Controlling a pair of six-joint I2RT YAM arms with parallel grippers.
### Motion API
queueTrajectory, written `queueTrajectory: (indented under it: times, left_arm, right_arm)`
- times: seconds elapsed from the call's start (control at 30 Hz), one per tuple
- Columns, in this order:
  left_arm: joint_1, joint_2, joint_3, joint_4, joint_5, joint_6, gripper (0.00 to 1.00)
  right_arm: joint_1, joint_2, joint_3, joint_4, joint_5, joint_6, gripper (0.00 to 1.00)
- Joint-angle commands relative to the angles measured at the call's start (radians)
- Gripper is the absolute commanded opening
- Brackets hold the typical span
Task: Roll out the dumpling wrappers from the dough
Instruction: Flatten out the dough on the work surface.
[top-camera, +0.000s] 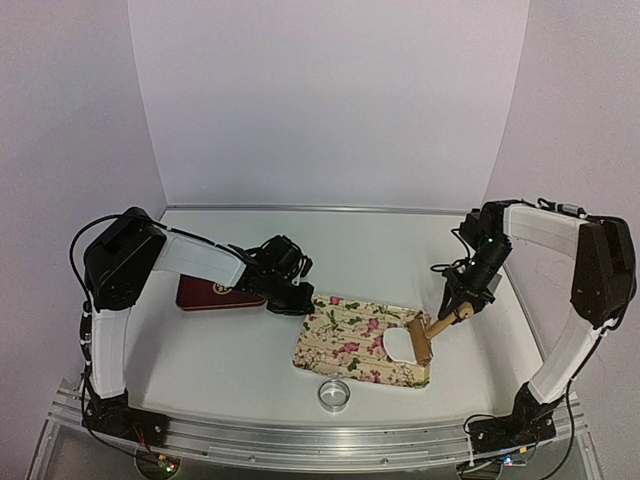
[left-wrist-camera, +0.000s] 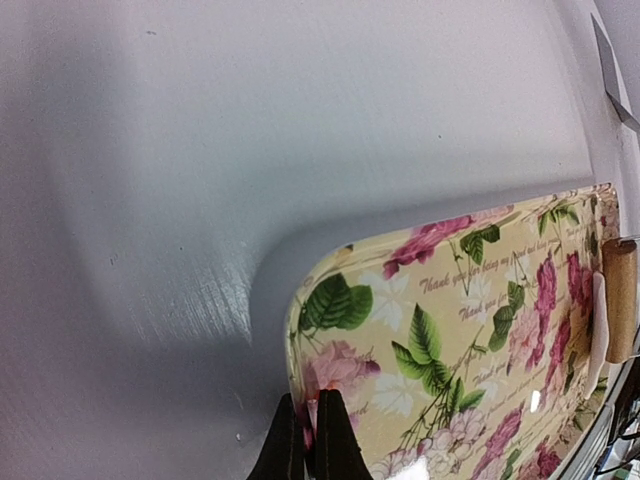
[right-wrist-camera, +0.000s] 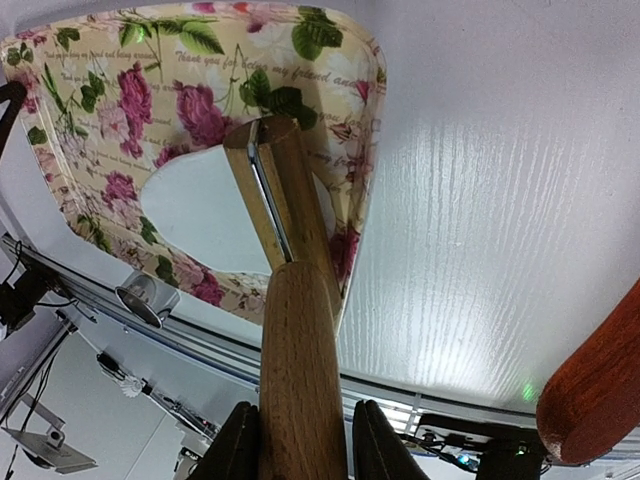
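The dough is a flat white sheet on the right part of a floral tray. A wooden roller rests its head on the dough's right edge. My right gripper is shut on the roller's handle; the right wrist view shows the roller head over the dough. My left gripper is shut on the tray's left rim, with the fingertips pinching it. No neat round wrappers are in view.
A shiny metal ring cutter stands in front of the tray, near the table's front edge. A dark red box lies left of the tray, under my left arm. A reddish-brown rounded thing shows at the right wrist view's lower right.
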Motion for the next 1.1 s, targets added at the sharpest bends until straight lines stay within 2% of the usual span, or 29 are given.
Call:
queueTrajectory:
  times: [0.0, 0.23, 0.37, 0.53, 0.77, 0.93, 1.07]
  left_arm:
    - [0.022, 0.04, -0.018, -0.187, -0.064, 0.049, 0.0]
    - [0.003, 0.056, -0.006, -0.174, -0.052, 0.021, 0.0]
    - [0.001, 0.049, -0.016, -0.162, -0.05, 0.008, 0.0]
    - [0.008, 0.037, -0.034, -0.173, -0.065, 0.016, 0.0]
    - [0.033, -0.005, -0.09, -0.164, -0.075, 0.023, 0.0]
    - [0.031, 0.005, -0.088, -0.155, -0.063, 0.019, 0.0]
    - [0.026, 0.019, -0.062, -0.154, -0.059, 0.016, 0.0]
  right_arm:
    - [0.048, 0.074, -0.042, 0.083, 0.263, 0.043, 0.0]
    - [0.175, 0.136, -0.051, 0.163, 0.262, 0.141, 0.0]
    - [0.206, 0.165, -0.059, 0.187, 0.262, 0.165, 0.0]
    - [0.189, 0.141, -0.046, 0.141, 0.319, 0.139, 0.0]
    - [0.02, 0.048, -0.105, 0.078, 0.378, 0.032, 0.0]
    - [0.028, 0.069, -0.11, 0.103, 0.309, 0.042, 0.0]
    - [0.105, 0.105, -0.073, 0.122, 0.293, 0.09, 0.0]
